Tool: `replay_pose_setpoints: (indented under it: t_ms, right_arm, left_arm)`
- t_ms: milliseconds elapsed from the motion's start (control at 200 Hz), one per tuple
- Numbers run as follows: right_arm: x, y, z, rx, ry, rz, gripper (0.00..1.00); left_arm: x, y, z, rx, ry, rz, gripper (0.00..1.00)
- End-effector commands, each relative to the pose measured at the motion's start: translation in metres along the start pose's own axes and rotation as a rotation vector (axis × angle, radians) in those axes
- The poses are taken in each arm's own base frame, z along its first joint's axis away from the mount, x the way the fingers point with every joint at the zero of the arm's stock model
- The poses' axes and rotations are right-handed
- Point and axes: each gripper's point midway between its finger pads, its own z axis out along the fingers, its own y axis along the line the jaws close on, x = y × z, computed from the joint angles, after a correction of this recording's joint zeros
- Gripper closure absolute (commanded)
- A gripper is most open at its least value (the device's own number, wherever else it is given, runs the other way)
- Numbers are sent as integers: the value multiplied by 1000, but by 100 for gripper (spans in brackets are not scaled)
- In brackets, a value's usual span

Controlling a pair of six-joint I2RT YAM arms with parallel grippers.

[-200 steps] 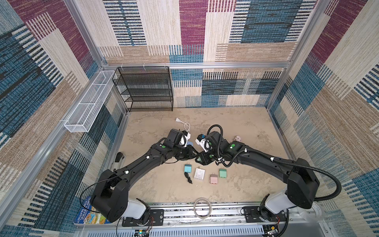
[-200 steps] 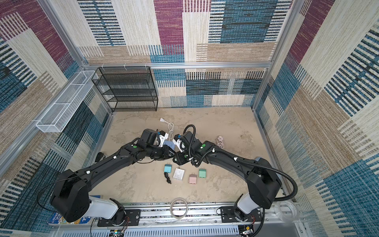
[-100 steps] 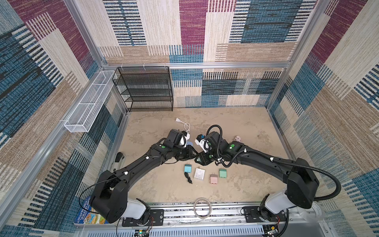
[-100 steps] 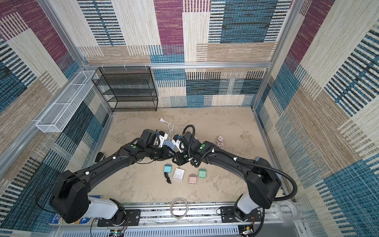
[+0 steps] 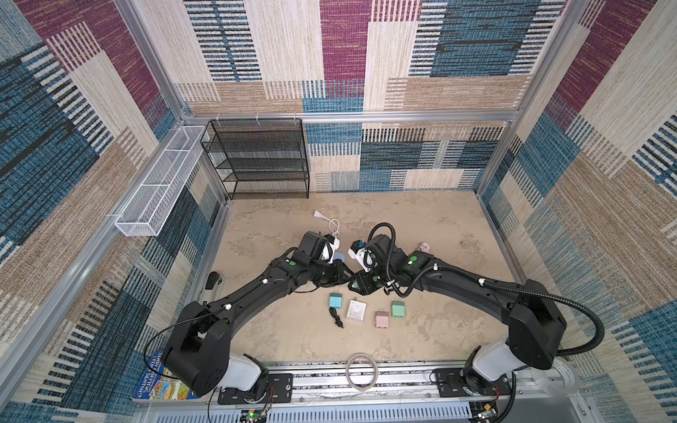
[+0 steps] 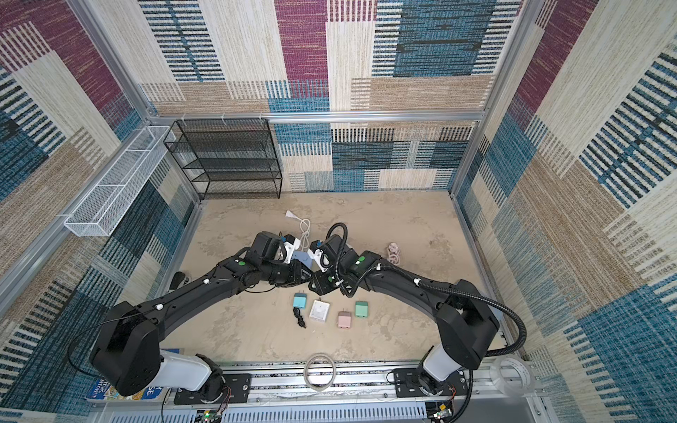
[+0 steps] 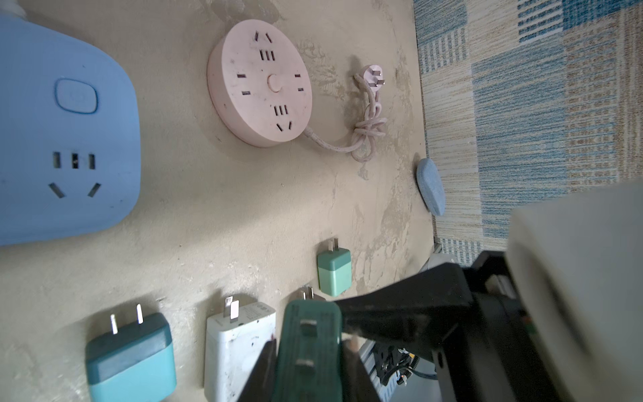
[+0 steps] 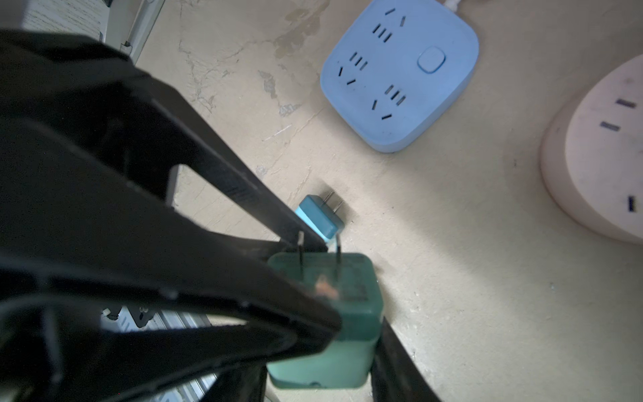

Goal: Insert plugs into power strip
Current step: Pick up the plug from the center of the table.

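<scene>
Left gripper [image 5: 348,279], right gripper [image 5: 358,285], both at mint plug [image 5: 354,284]

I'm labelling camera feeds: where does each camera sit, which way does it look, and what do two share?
Both top views: high above the bases, looking down on the table; left arm and right arm show whole.
Left wrist: on the left arm, looking past the left gripper at the held green plug.
Right wrist: on the right arm, looking past the right gripper at that plug.
Shared: both wrist views show the blue power strip, teal plug.

Robot lab test cell — aluminium frame [image 5: 403,118], patchwork woven wall panels [image 5: 476,55], black arms [image 5: 249,293] on a front rail [image 5: 403,380].
</scene>
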Motion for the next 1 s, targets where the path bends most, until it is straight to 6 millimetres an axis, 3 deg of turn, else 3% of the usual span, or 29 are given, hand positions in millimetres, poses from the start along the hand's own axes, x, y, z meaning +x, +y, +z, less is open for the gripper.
replay_pose_setpoints:
  t_ms: [0,105,255,341,551,992]
  right_arm:
    - [-57,17,-8,-44,-219,-52,71]
    - [-57,15,-5,-37,-217,-51,58]
    - [-58,11,-2,-22,-216,-43,31]
    - [-58,10,-3,-14,-220,-40,23]
    - [-58,10,-23,6,-257,-41,20]
    - [-93,18,-136,-70,-638,-98,30]
  left_arm:
    - [18,-3,5,41,88,-48,100]
    - [17,-4,6,47,84,-52,100]
    - [16,-3,7,49,73,-63,100]
    - [14,-3,6,53,60,-72,100]
    - [-1,-11,3,86,16,-107,100]
    - [-42,-46,-16,424,-84,-454,100]
